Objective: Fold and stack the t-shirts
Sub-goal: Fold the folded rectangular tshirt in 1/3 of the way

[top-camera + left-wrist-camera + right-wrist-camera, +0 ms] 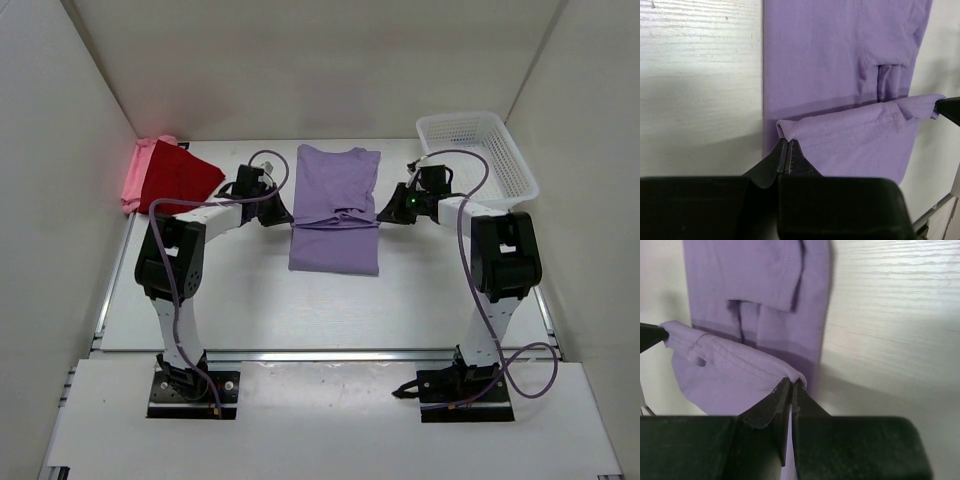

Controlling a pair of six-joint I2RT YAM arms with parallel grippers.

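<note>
The lavender purple fabric t-shirt (pixel 335 205) lies as a long narrow strip in the centre of the overhead view, on the white table (pixel 250 300), its sleeves turned in. The left gripper (pixel 786 150) is clenched on one corner of a stitched edge, and the right gripper (pixel 791 387) is pinched tight on the opposite corner. Between them the edge stretches fairly taut and raised over the middle of the strip. Holding both corners at once looks meant to keep that edge straight, so the cloth doubles over evenly rather than bunching. I'd judge the fold nearly done.

At the upper left of the overhead view, the dark red fabric t-shirt (pixel 185 178) sits on top of the pink fabric t-shirt (pixel 135 185), pushed against the wall. That looks like the stack this one is meant to join, kept well apart from the working space. The white mesh plastic basket (pixel 520 170) stands at the upper right.
</note>
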